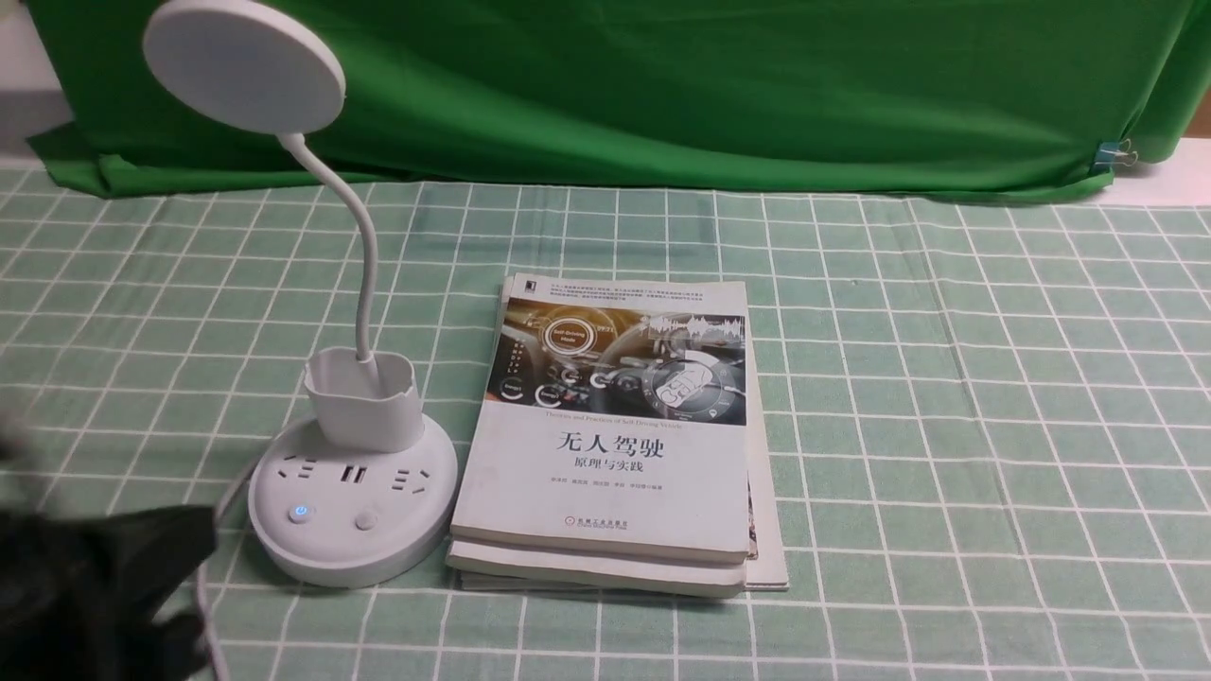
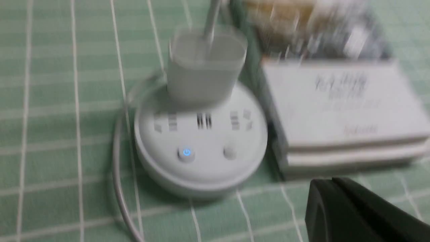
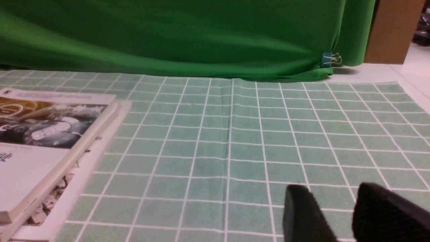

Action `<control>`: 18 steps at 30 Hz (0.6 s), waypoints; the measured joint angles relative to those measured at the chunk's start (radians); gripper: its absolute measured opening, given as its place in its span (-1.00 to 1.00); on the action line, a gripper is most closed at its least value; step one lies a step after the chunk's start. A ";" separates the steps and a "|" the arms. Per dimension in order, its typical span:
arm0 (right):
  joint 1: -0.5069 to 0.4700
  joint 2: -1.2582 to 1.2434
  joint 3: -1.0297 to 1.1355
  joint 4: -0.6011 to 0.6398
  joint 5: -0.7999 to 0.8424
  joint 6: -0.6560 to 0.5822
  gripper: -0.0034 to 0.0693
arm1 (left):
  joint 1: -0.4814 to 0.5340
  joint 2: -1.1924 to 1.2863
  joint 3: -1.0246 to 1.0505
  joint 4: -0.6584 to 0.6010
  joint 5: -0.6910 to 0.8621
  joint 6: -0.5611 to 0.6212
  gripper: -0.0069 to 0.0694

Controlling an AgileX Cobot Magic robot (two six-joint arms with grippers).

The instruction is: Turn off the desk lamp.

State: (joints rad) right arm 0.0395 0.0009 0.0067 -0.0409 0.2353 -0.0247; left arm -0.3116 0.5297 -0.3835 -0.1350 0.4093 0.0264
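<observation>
The white desk lamp stands at the left of the table. Its flat disc head (image 1: pixel 244 66) is up on a bendy gooseneck (image 1: pixel 364 255) that rises from a small cup holder (image 1: pixel 362 397). The round base (image 1: pixel 352 544) has sockets and two buttons. The left button (image 1: pixel 300 513) glows blue, and the right button (image 1: pixel 365 520) is unlit. My left gripper (image 1: pixel 180 553) is a blurred black shape just left of the base. In the left wrist view the left gripper (image 2: pixel 331 183) is shut and empty, short of the base (image 2: pixel 201 174) and the blue button (image 2: pixel 186 153). My right gripper (image 3: pixel 331 198) is open and empty.
A stack of books (image 1: pixel 615 445) lies right beside the lamp base and also shows in the right wrist view (image 3: pixel 40 141). The lamp's grey cable (image 2: pixel 117 174) curls round the base's left side. A green checked cloth (image 1: pixel 946 426) covers the table. A green backdrop (image 1: pixel 710 85) hangs behind.
</observation>
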 joint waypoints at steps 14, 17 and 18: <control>0.000 0.000 0.000 0.000 0.000 0.000 -0.24 | 0.000 -0.215 0.169 0.023 -0.042 0.001 -0.82; 0.000 0.000 0.000 0.000 0.000 0.000 -0.24 | 0.000 -0.215 0.169 0.025 -0.038 0.001 -0.82; 0.000 0.000 0.000 0.000 0.000 0.000 -0.24 | 0.000 -0.215 0.169 0.025 -0.033 0.001 -0.82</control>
State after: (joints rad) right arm 0.0395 0.0009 0.0067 -0.0409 0.2353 -0.0247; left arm -0.3116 0.3143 -0.2150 -0.1100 0.3761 0.0273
